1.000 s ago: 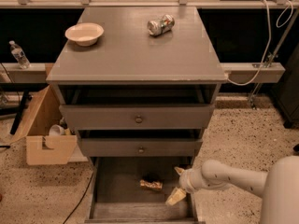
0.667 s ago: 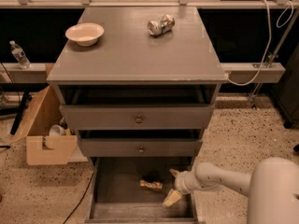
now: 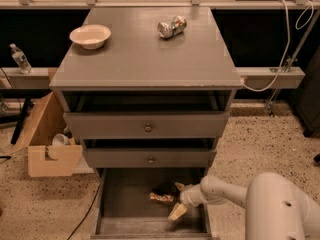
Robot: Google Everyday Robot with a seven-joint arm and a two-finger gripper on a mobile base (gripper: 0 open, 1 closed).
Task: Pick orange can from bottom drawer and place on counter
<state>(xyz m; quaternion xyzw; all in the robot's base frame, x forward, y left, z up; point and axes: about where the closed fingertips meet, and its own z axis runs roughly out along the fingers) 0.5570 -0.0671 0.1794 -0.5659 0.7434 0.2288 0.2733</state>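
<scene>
The orange can (image 3: 162, 197) lies on its side on the floor of the open bottom drawer (image 3: 125, 204), right of middle. My gripper (image 3: 178, 200) reaches into the drawer from the right on a white arm (image 3: 227, 194). It is open, with one cream finger (image 3: 177, 212) in front of the can's right end and the other (image 3: 179, 186) behind it. The fingers stand just right of the can, not closed on it. The counter (image 3: 145, 54) is the grey top of the cabinet above.
On the counter sit a cream bowl (image 3: 90, 35) at the left and a silver can (image 3: 171, 26) lying at the back. Two upper drawers (image 3: 148, 127) stand slightly open above the gripper. A cardboard box (image 3: 47, 144) stands on the floor to the left.
My gripper has moved left across the drawer floor, closer to the orange can. The can has not moved.
</scene>
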